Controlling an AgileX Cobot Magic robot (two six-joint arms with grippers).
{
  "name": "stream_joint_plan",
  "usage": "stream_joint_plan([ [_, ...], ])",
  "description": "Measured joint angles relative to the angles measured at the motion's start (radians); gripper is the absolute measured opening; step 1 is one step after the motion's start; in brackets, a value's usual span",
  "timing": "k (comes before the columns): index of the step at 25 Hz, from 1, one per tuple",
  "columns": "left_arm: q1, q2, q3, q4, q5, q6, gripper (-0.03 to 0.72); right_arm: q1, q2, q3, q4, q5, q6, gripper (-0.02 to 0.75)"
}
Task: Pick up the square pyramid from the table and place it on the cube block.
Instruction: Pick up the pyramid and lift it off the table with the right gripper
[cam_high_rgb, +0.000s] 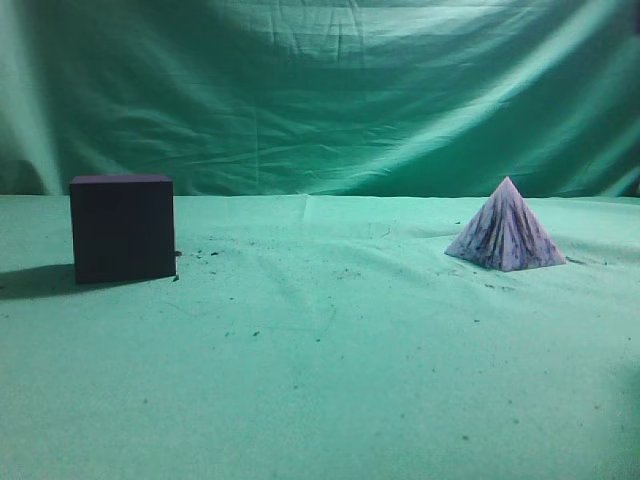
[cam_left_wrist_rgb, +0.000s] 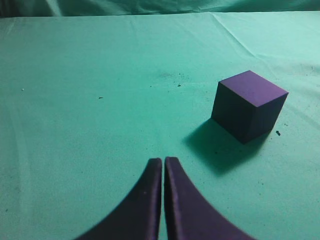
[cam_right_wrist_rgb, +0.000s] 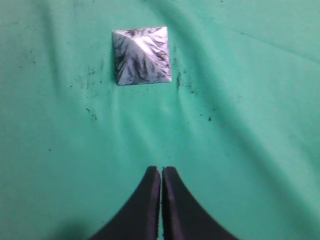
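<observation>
The square pyramid (cam_high_rgb: 506, 232), pale lilac-white with dark streaks, stands on the table (cam_high_rgb: 330, 350) at the right. It also shows in the right wrist view (cam_right_wrist_rgb: 142, 55), ahead of my right gripper (cam_right_wrist_rgb: 161, 169) and slightly left, well apart from it. The right gripper is shut and empty. The cube block (cam_high_rgb: 122, 227), dark purple, stands at the left. In the left wrist view the cube (cam_left_wrist_rgb: 248, 105) sits ahead and to the right of my left gripper (cam_left_wrist_rgb: 163, 160), which is shut and empty. Neither gripper shows in the exterior view.
Green wrinkled cloth covers the table and hangs as a backdrop (cam_high_rgb: 320, 90). Dark crumbs are scattered around the pyramid (cam_right_wrist_rgb: 192, 90) and near the cube (cam_left_wrist_rgb: 278, 133). The cube casts a shadow toward the left gripper.
</observation>
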Motion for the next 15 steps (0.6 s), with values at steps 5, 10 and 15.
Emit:
stream_joint_plan([
  [5, 0.000, 0.000, 0.000, 0.000, 0.000, 0.000, 0.000, 0.090, 0.172, -0.086, -0.015, -0.068, 0.016, 0.050],
  [10, 0.000, 0.000, 0.000, 0.000, 0.000, 0.000, 0.000, 0.103, 0.290, -0.117, -0.015, -0.140, 0.014, 0.363],
  [15, 0.000, 0.000, 0.000, 0.000, 0.000, 0.000, 0.000, 0.103, 0.390, -0.136, -0.015, -0.170, 0.014, 0.661],
])
